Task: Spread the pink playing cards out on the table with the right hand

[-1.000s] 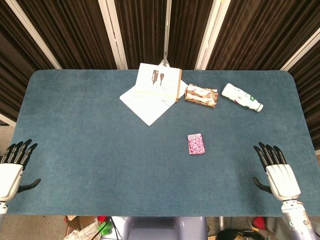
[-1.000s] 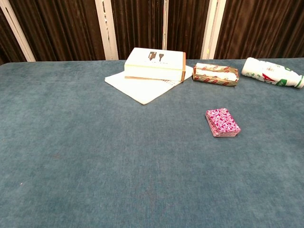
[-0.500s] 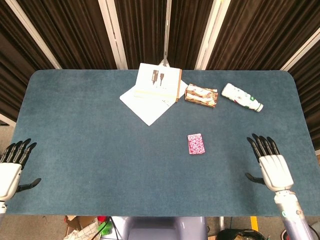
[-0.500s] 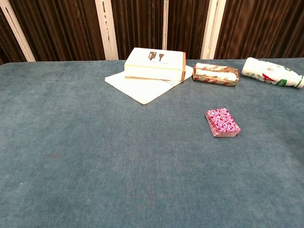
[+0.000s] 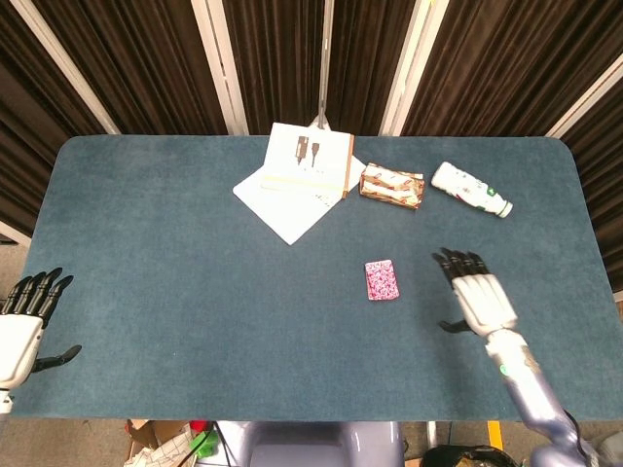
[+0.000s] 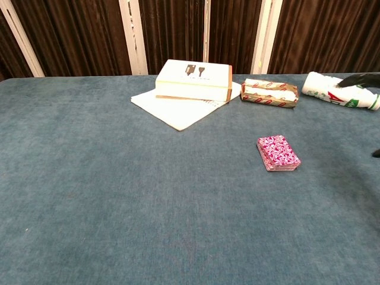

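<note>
The pink playing cards point(image 5: 382, 280) point(image 6: 278, 152) lie in one squared stack on the blue table, right of centre. My right hand point(image 5: 480, 297) hovers flat with fingers apart, a short way to the right of the stack, not touching it. In the chest view only its dark fingertips point(image 6: 360, 79) enter at the right edge. My left hand point(image 5: 23, 329) is open at the table's near left edge, holding nothing.
A white box point(image 5: 311, 160) on a sheet of paper point(image 5: 282, 204) sits at the back centre. Beside it lie a snack packet point(image 5: 392, 185) and a white bottle point(image 5: 470, 189) on its side. The table's front edge point(image 5: 292, 418) is near my left hand.
My right hand has moved from the near right edge forward and leftward, toward the card stack. The cards and my left hand have not moved.
</note>
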